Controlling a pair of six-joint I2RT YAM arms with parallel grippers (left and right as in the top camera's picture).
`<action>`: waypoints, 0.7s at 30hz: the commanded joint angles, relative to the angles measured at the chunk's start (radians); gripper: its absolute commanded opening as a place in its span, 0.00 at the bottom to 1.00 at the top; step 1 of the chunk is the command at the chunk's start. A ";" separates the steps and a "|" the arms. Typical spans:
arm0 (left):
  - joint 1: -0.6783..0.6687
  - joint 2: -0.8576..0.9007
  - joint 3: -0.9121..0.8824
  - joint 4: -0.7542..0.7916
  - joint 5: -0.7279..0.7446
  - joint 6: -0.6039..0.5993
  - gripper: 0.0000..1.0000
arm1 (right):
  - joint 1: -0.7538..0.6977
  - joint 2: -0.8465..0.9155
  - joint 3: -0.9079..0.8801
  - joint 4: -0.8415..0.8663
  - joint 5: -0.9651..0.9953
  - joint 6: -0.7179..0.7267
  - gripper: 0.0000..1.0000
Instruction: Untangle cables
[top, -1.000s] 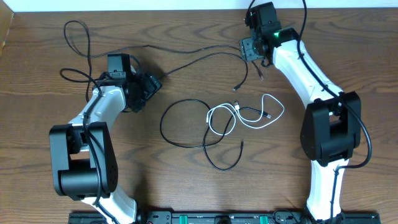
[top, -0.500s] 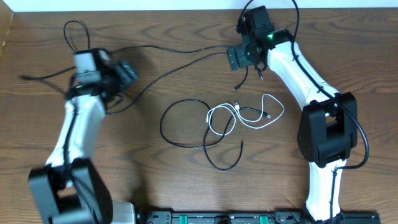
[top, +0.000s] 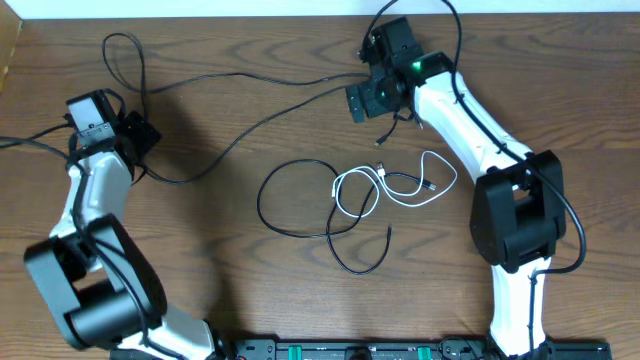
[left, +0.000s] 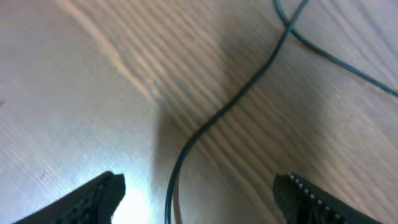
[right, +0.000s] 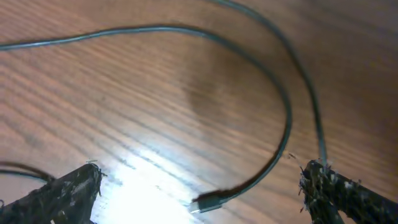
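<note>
Left gripper (left: 199, 184) spread wide, empty, straddling a long thin black cable (left: 231, 104) on the wooden tabletop (left: 62, 93). Right gripper (right: 200, 180) also spread, empty, that cable's plug end (right: 203, 203) between its jaws. Mid-tabletop: second black cable (top: 290, 205) tangled with the short white cable (top: 400, 190). Count: two black, one white.

The left claw (top: 140, 135) has swung well away from the white cable (top: 400, 185), out toward the left edge of the table (top: 250, 300). The long black cable (left: 219, 111) now sags in a slack bend near that claw. The right claw (top: 362, 100) has shifted left above the white cable, its jaws spread wider.
</note>
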 joint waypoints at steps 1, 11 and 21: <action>0.005 0.030 0.008 0.072 0.072 0.122 0.79 | 0.025 -0.008 0.001 -0.019 -0.027 0.019 0.99; 0.002 0.047 0.248 -0.036 0.148 0.295 0.86 | 0.067 -0.008 0.001 -0.029 -0.033 0.019 0.99; 0.000 0.151 0.496 -0.198 0.163 0.318 0.90 | 0.077 -0.008 0.001 -0.029 -0.065 0.019 0.99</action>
